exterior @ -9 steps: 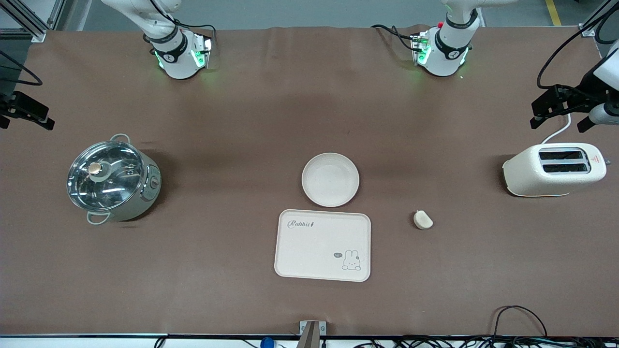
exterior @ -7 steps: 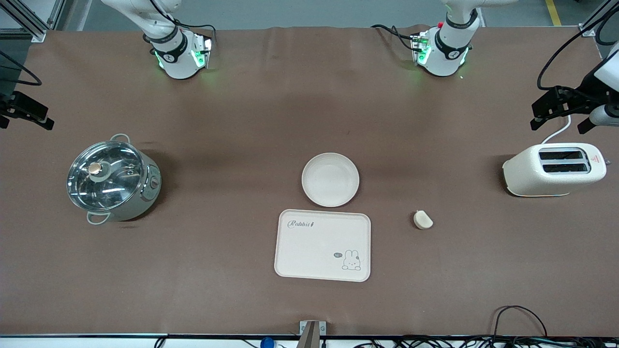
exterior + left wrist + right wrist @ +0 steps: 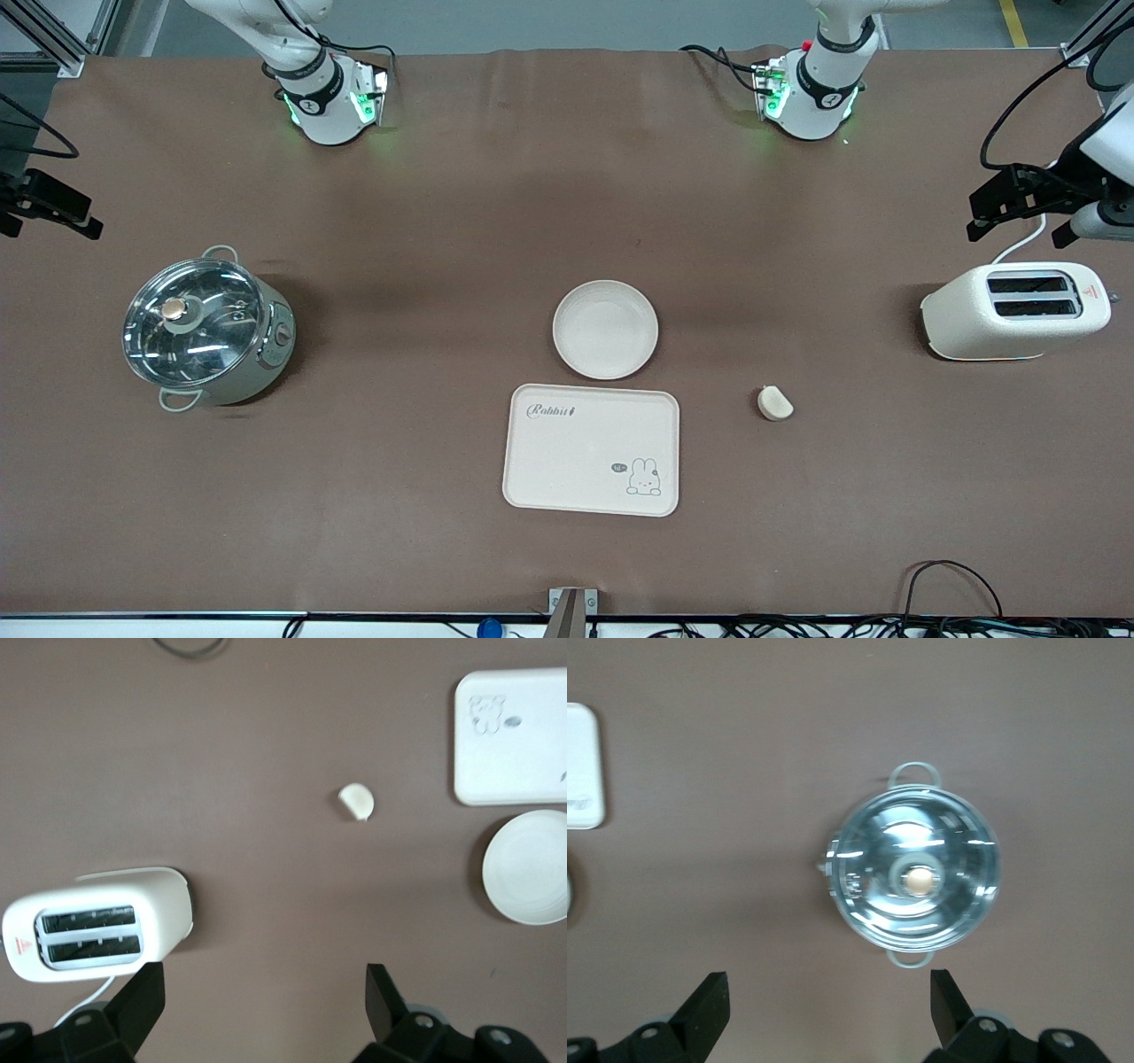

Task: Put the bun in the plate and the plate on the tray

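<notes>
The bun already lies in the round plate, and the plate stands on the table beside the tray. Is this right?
Not quite. The front view shows the bun lying on the bare table, apart from the plate, toward the left arm's end. The plate is empty, and it does stand on the table beside the tray.

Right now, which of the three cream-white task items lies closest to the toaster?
The bun, the small rounded lump lying alone on the table toward the left arm's end; the plate and tray sit mid-table, farther from the toaster.

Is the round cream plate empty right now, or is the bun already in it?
Empty. The round, shallow cream-white plate shows only its bare inside, and the small cream-white wedge-shaped bun lies apart on the brown table, toward the left arm's end.
</notes>
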Robot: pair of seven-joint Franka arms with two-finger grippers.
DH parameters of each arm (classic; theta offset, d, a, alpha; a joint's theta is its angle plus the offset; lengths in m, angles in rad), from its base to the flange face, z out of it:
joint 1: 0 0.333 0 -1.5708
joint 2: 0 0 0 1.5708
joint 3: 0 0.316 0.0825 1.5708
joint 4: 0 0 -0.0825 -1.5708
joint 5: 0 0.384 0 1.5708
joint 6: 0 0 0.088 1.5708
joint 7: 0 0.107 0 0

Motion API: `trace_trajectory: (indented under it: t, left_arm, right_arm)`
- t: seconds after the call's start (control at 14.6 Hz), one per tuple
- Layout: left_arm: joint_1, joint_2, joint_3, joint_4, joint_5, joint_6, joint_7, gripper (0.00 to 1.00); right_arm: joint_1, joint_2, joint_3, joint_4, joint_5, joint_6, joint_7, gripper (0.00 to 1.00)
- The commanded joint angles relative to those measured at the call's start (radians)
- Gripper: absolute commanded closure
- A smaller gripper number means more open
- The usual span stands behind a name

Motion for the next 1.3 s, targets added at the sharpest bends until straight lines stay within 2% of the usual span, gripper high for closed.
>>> trace_trajectory:
  t: [0.0, 0.07, 0.21, 0.48, 0.68, 0.96, 1.1, 1.23]
  left_arm:
    - [0.008, 0.152, -0.007, 0.007, -0.012, 0.005, 0.015, 0.0]
    - [0.002, 0.198, -0.012, 0.008, -0.009, 0.027, 0.011, 0.0]
    - [-0.023, 0.3, -0.021, 0.005, -0.008, 0.143, 0.005, 0.0]
    - [-0.067, 0.504, -0.032, -0.004, -0.012, 0.384, -0.004, 0.0]
    - [-0.087, 0.611, -0.038, -0.039, -0.012, 0.586, -0.027, 0.0]
    - [-0.095, 0.693, -0.05, -0.045, -0.018, 0.705, -0.07, 0.0]
    - [-0.09, 0.694, -0.067, -0.055, -0.067, 0.713, -0.1, 0.0]
    - [-0.093, 0.699, -0.069, -0.084, -0.096, 0.758, -0.101, 0.1]
  right_arm:
    - [0.014, 0.109, 0.011, -0.059, 0.062, 0.082, -0.004, 0.0]
    - [0.042, 0.143, 0.011, -0.09, 0.064, 0.158, -0.001, 0.0]
    - [0.095, 0.2, 0.013, -0.092, 0.084, 0.22, 0.023, 0.0]
    - [0.198, 0.347, 0.011, -0.095, 0.272, 0.334, 0.094, 0.0]
    - [0.296, 0.429, 0.011, -0.104, 0.283, 0.426, 0.196, 0.0]
    - [0.402, 0.44, 0.014, -0.223, 0.292, 0.619, 0.25, 0.0]
    - [0.467, 0.44, 0.013, -0.283, 0.343, 0.677, 0.25, 0.0]
    - [0.528, 0.438, 0.013, -0.345, 0.349, 0.765, 0.261, 0.0]
